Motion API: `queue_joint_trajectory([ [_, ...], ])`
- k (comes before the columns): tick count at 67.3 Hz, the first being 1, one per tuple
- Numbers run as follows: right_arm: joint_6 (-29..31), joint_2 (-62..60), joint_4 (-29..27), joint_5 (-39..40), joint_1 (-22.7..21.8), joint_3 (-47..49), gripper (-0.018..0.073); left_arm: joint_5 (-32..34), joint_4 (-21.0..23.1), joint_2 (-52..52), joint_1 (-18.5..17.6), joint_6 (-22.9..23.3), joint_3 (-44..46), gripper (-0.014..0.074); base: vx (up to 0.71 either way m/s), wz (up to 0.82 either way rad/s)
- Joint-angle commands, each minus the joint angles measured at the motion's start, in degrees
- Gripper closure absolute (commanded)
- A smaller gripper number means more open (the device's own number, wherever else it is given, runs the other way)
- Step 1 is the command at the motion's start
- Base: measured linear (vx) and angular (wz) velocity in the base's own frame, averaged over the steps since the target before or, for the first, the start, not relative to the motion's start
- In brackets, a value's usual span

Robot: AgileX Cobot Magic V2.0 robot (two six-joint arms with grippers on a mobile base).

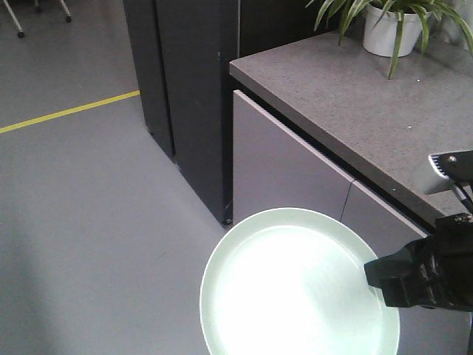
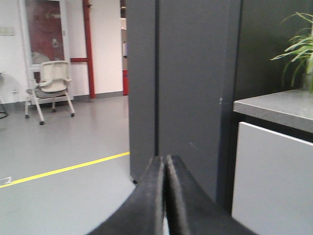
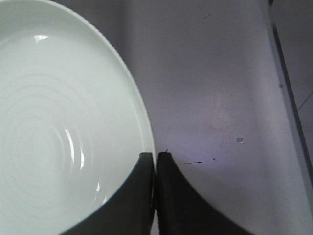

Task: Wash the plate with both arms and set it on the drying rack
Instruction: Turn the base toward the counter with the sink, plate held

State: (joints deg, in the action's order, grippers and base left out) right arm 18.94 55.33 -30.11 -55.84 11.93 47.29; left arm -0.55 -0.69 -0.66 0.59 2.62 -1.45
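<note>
1. The plate [image 1: 295, 288] is up in the air, out over the grey floor [image 1: 89, 222], just off the front of the tabletop [image 1: 355, 96]. No rack in view.
2. The right end effector [image 1: 375, 272] is clamped on the plate's right rim. It's a thin edge pinch, with nothing else supporting the plate.
3. The left end effector [image 2: 165, 164] has its fingers [image 2: 151, 196] pressed together with nothing between them. It points at the dark cabinet [image 2: 190, 73], and the plate is not in its view.
4. Risk one: the glaze is glossy and the rim is low, so a one-sided pinch could let the plate pivot or slide out. Below is hard floor, and it would likely break.
5. Risk two: a swing toward the tabletop could knock the far rim on its edge or on the pale drawer front [image 1: 281, 163].
6. The look of it: the plate is round and pale mint, with faint concentric rings and bright glare across the well. The tabletop is speckled grey and matte. The fingers are black, dull and tapering.
</note>
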Motion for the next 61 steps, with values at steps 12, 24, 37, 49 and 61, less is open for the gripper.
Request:
queue_joint_trajectory([
  [12, 0.63, -0.74, -2.07, 2.20, -0.08, 1.50, 0.0564, 3.89, 0.12, -0.75, -0.25, 0.28, 1.77, 0.0603, 0.09, -0.34],
  [24, 0.63, -0.74, -2.07, 2.20, -0.08, 1.50, 0.0564, 3.89, 0.12, -0.75, -0.25, 0.28, 1.77, 0.0603, 0.09, -0.34],
  [37, 0.63, -0.74, -2.07, 2.20, -0.08, 1.50, 0.0564, 3.89, 0.12, -0.75, -0.25, 0.28, 1.77, 0.0603, 0.09, -0.34],
  [49, 0.63, -0.74, -2.07, 2.20, -0.08, 1.50, 0.0564, 3.89, 0.12, -0.75, -0.25, 0.28, 1.77, 0.0603, 0.08, -0.32],
  [61, 0.63, -0.74, -2.07, 2.20, -0.08, 1.50, 0.0564, 3.89, 0.12, -0.75, -0.25, 0.28, 1.77, 0.0603, 0.08, -0.30],
])
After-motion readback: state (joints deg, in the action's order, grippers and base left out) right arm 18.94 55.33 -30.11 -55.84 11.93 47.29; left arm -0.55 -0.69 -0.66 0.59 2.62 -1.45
